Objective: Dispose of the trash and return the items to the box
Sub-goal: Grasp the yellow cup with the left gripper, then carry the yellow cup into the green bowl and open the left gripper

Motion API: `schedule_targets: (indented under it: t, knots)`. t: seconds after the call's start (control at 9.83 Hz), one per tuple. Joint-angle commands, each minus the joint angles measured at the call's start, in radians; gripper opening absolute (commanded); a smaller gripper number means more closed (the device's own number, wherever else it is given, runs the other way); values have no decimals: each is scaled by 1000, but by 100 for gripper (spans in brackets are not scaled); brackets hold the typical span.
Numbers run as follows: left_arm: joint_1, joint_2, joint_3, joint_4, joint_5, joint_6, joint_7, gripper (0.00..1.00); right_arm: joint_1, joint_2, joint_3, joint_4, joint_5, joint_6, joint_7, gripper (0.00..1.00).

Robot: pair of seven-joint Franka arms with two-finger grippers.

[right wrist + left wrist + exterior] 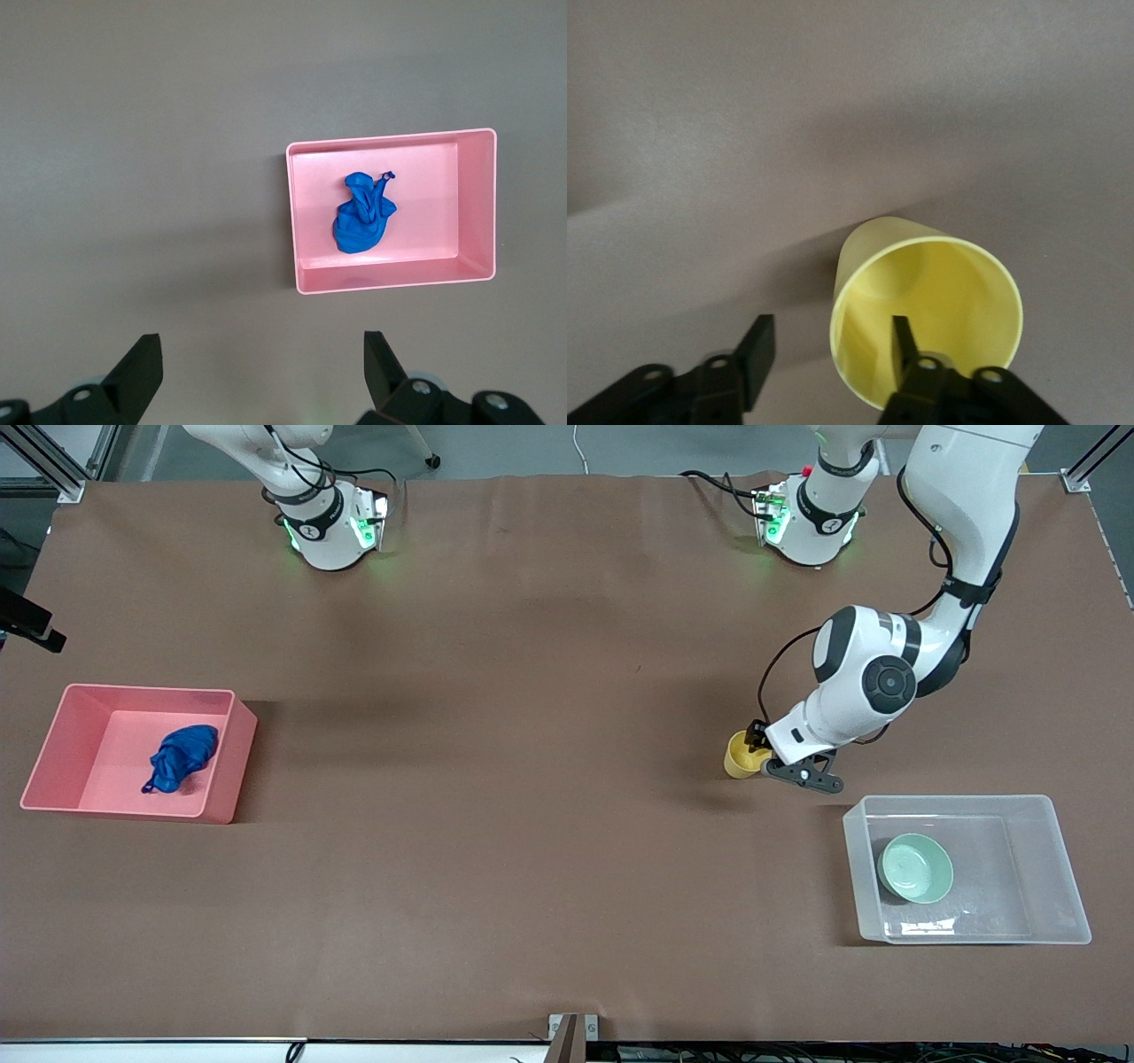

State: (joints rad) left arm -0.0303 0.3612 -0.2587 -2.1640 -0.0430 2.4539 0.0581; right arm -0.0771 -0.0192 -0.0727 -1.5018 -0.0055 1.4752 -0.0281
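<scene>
With cup point(926, 301) rim between L jaws

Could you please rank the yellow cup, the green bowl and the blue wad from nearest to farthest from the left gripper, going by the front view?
1. Yellow cup, at the left gripper.
2. Green bowl, in the clear tub.
3. Blue wad, in the pink bin.
</scene>
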Motion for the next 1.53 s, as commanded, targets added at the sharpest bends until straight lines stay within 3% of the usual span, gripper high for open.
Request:
schedule_targets:
  t: [0.0,0.51,0.61,1.02,1.32,1.42]
  knots:
    - [4,36,-11,6,57,31,-9,0,-3,2,2,12,-14,-12,-12,100]
    - [9,-34,-17,12,54,19,19,0,-1,2,4,12,-42,-10,-1,100]
    - [10,-44,-2,51,54,-2,17,0,-1,2,4,12,-42,-9,1,100]
    - [10,17,151,443,43,-335,124,0,-3,2,4,12,-30,-12,2,100]
    - [13,163,263,658,40,-342,124,0,-3,2,4,12,-30,-12,1,100]
    - [16,204,307,680,22,-340,129,0,-1,2,4,12,-30,-12,2,100]
